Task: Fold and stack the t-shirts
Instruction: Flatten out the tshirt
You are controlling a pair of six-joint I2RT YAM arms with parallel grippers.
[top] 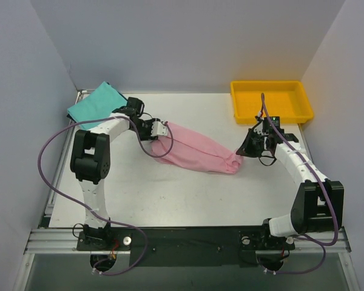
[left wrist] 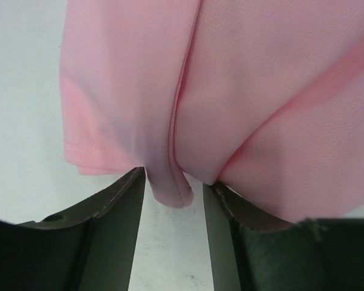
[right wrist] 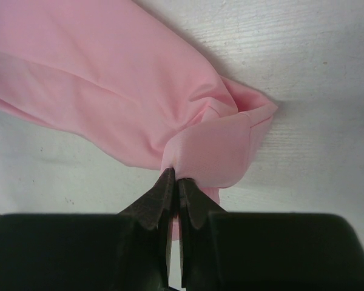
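Observation:
The light pink t-shirt (top: pixel 197 151) lies bunched in a long band across the middle of the table, between my two grippers. My left gripper (top: pixel 167 134) is at its left end. In the left wrist view the jaws (left wrist: pixel 175 179) stand apart, with a hanging fold of the pink t-shirt (left wrist: pixel 242 91) between the tips. My right gripper (top: pixel 241 151) is at the band's right end. Its jaws (right wrist: pixel 178 180) are shut on a fold of the pink t-shirt (right wrist: pixel 109 79). The teal-green t-shirt (top: pixel 96 103) lies folded at the far left corner. I cannot make out the blue t-shirt.
A yellow plastic tray (top: pixel 267 83) stands at the far right corner, just behind my right arm. Purple cables (top: pixel 48 157) loop off both arms. Grey walls close in the table on three sides.

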